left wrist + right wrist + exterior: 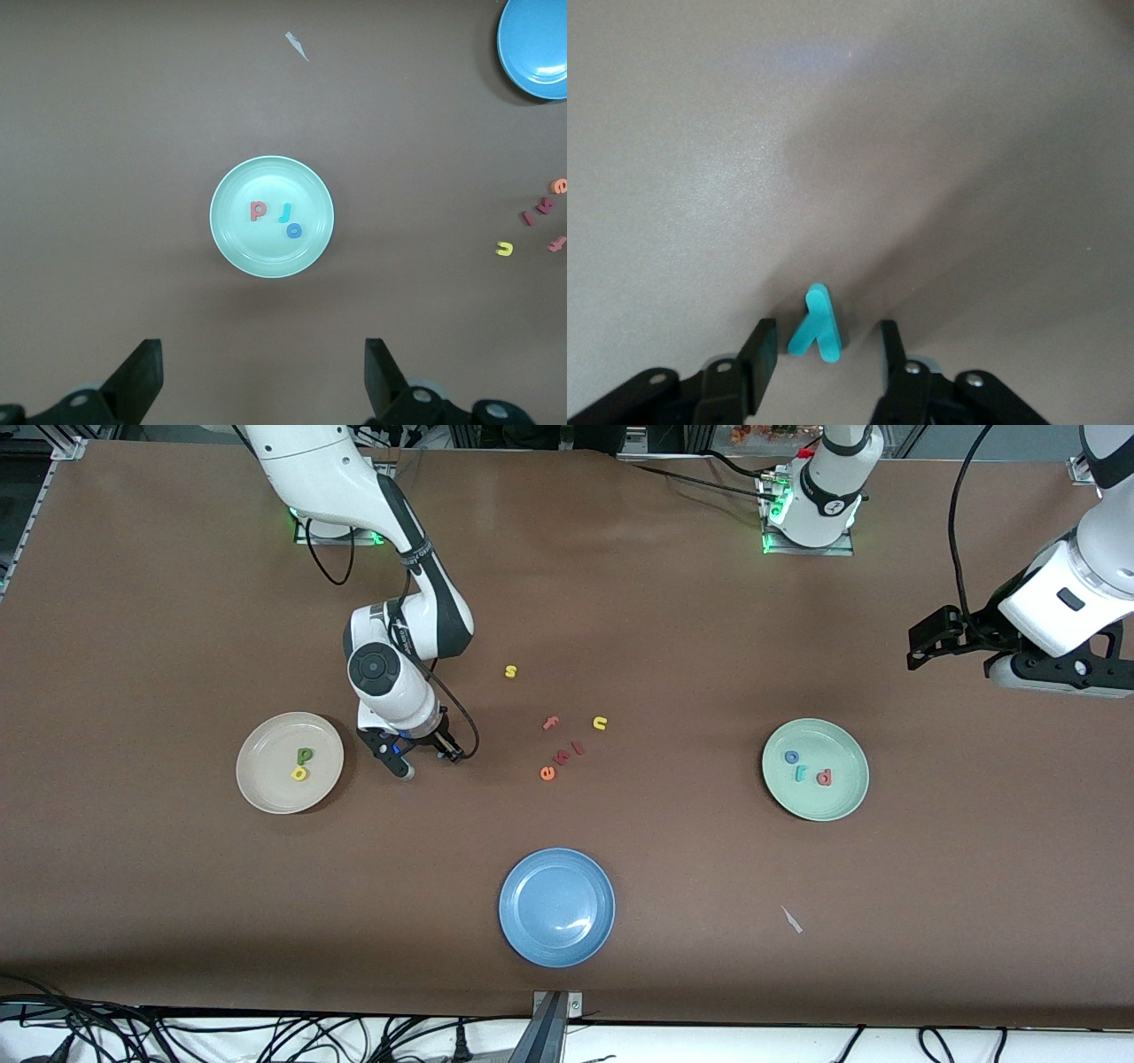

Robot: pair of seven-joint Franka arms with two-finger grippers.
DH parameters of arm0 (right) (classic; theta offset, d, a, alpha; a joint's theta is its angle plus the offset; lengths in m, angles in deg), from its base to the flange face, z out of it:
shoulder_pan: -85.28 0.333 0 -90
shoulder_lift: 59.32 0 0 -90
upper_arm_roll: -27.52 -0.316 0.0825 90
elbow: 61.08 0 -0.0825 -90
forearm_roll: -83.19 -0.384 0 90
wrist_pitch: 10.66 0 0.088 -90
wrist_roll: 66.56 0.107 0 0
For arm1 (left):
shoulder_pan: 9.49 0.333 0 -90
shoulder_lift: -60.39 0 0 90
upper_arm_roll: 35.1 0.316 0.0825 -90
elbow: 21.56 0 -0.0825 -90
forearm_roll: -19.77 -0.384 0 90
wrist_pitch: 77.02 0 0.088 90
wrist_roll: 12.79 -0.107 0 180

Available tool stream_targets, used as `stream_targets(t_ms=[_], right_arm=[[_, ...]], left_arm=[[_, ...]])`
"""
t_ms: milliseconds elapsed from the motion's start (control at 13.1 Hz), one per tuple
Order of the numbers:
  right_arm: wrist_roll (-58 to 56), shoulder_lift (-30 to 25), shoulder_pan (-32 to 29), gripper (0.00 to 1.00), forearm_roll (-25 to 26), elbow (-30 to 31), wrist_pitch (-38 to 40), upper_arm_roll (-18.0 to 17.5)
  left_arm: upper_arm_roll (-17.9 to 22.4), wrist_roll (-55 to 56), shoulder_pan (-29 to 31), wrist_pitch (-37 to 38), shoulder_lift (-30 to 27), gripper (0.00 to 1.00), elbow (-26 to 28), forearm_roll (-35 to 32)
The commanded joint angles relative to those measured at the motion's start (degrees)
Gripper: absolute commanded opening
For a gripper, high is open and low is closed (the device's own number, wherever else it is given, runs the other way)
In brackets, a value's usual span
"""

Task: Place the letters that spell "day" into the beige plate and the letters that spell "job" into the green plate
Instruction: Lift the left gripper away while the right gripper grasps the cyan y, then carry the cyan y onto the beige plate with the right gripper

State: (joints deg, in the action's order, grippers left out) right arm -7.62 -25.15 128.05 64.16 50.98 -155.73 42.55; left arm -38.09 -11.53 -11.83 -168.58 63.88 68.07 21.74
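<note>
While my left gripper (263, 381) waits spread over the table, I see the right gripper (824, 354) straddling the teal "y" (815, 323), unclenched.

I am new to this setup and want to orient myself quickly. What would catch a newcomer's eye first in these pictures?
First, the right gripper, low on the table beside the beige plate, its fingers on either side of the teal "y". Next, the green plate toward the left arm's end, holding the blue "o", teal "j" and red "p". The left gripper waits open, high above it.
</note>
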Motion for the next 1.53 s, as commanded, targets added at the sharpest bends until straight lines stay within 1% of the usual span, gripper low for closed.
stream_targets(t_ms=[0,229,765,1070,1453], right_arm=[[-1.28,0.46,-0.32,0.50,-1.27,-0.35,-0.57,-0.27],[-1.46,0.46,-0.32,0.43,-1.27,-0.26,-0.57,-0.27],[-1.46,0.46,-0.32,0.32,-1.27,-0.26,-0.57,-0.18],[-1.46,0.54,-0.32,0.30,-1.27,-0.35,-0.57,-0.18],[-1.55,0.63,-0.23,0.24,-1.18,-0.61,-0.40,-0.18]], left_arm=[[-0.09,-1.35,0.40,0.15,0.73,1.00,-1.56,-0.47],[-0.09,-1.26,0.31,0.15,0.99,1.00,-1.91,-0.30],[-0.09,-1.26,0.66,0.07,0.99,1.00,-2.00,-0.30],[-0.09,-1.26,0.66,0.07,1.08,1.00,-2.00,-0.30],[-0.09,-1.26,0.75,0.07,1.08,1.00,-2.00,-0.39]])
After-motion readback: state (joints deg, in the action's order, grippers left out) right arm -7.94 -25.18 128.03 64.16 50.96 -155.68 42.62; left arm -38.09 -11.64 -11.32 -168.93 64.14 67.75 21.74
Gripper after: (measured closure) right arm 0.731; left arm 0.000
